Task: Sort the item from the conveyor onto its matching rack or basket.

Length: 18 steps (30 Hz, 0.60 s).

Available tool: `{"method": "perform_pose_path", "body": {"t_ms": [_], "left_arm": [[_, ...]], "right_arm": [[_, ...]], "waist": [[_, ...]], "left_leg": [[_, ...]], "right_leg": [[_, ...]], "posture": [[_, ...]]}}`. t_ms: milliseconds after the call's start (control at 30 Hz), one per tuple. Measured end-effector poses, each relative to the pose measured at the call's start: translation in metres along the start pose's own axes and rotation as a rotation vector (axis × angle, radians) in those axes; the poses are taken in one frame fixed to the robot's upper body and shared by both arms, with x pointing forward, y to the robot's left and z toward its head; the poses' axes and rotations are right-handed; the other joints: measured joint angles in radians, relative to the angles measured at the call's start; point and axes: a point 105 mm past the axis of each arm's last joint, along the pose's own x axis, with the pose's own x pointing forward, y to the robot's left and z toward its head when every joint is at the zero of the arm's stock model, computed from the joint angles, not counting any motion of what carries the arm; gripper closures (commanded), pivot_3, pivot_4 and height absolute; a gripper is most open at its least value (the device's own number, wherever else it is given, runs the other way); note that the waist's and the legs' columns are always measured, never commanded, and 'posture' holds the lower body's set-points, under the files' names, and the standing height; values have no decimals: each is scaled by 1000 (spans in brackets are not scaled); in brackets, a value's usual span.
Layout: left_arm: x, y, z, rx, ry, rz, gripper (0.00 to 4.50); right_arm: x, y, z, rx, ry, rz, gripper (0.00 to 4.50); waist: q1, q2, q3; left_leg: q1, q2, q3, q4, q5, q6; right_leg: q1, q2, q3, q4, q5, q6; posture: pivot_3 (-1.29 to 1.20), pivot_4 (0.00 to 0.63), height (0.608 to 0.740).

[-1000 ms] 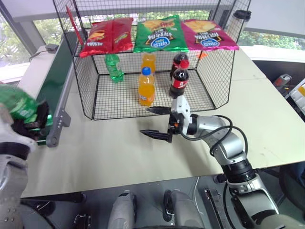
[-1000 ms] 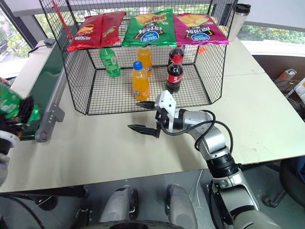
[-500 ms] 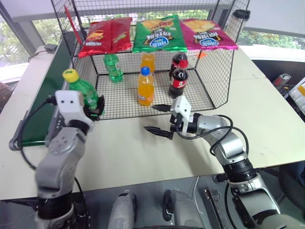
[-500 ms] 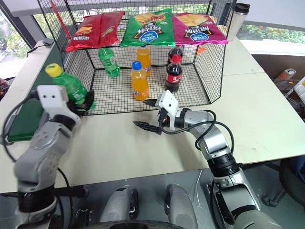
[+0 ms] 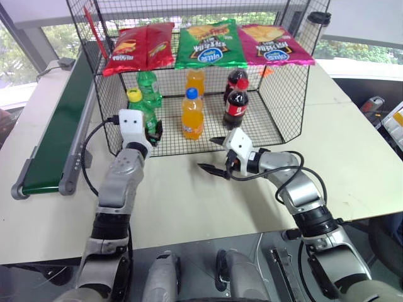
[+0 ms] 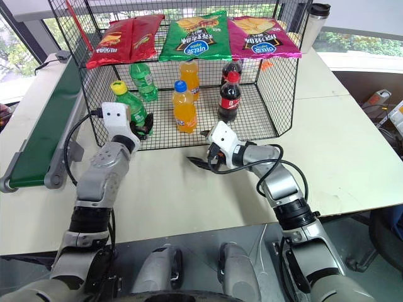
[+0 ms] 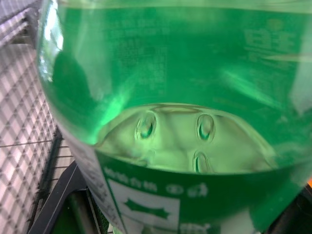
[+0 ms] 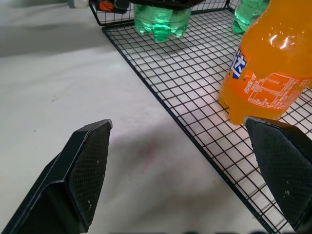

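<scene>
The black wire-mesh cage (image 5: 126, 135) stands on the table beside the dark green conveyor (image 5: 60, 132), with chip bags lying on its upper shelf. At its open front the left gripper (image 5: 149, 130) is clamped on the small green bottle (image 5: 142, 112), upright, translucent, yellow-capped, green-labelled, held just over the cage's front-left mesh floor. The right gripper (image 5: 215, 155) hovers over the table just before the cage, fingers spread wide.

– What colour is the bottle (image 6: 130, 105)?
– Green, with a yellow cap.
– And the cage (image 6: 264, 100)?
– Black wire squares. An orange bottle (image 6: 182, 108) with a blue cap stands in it.
– The chip bags (image 6: 192, 38)?
– Red, green and pink.
– The belt (image 6: 44, 135)?
– Dark green with grey sides.
</scene>
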Motion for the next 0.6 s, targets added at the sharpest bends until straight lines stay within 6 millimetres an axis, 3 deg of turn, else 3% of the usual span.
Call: {"method": "perform_pose_path", "body": {"t_ms": [533, 567, 600], "left_arm": [[22, -5, -23, 45, 60, 6, 1721], [22, -6, -23, 43, 60, 6, 678], [22, -6, -23, 41, 58, 6, 337]], "right_arm": [[-3, 0, -4, 18, 33, 4, 0], [-3, 0, -3, 17, 32, 5, 0], [-3, 0, -3, 17, 32, 5, 0]], "waist": [[0, 0, 0], [1, 0, 0], [1, 0, 0]], "left_leg": [[0, 0, 0, 0, 0, 0], [0, 0, 0, 0, 0, 0], [0, 0, 0, 0, 0, 0]], "right_leg": [[0, 0, 0, 0, 0, 0], [0, 0, 0, 0, 0, 0], [0, 0, 0, 0, 0, 0]], "posture": [[0, 150, 740], [0, 150, 740], [0, 150, 740]]}}
